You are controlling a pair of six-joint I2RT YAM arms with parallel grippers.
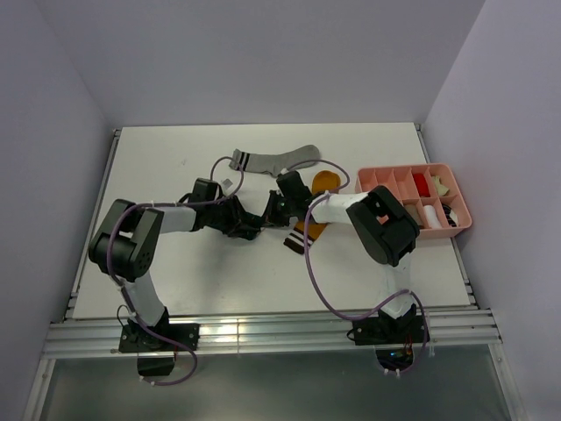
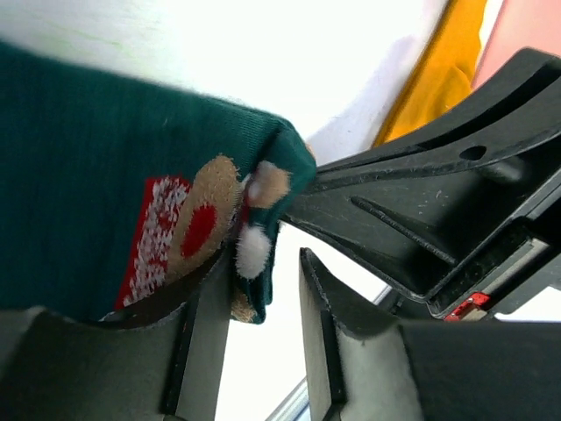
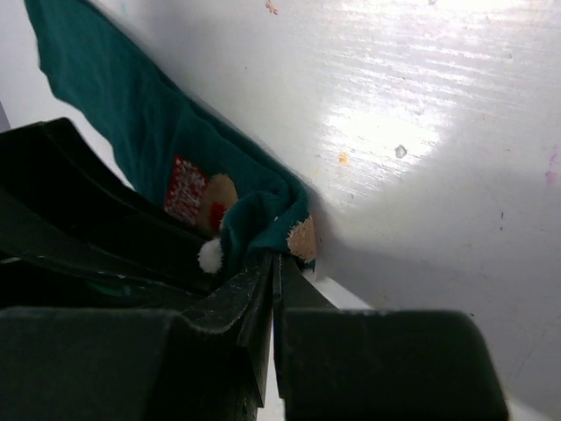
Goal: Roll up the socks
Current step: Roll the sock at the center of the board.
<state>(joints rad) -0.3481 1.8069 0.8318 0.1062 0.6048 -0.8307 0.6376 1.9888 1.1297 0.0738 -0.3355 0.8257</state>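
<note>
Fabric: teal sock (image 3: 149, 145), grey sock (image 1: 276, 160), mustard sock (image 1: 326, 181); seemingly three.

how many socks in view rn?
3. Grey sock at the table's far centre; mustard-orange sock just left of the pink tray; teal sock mid-table, partly hidden under the arms in the top view but showing between the grippers.
</note>
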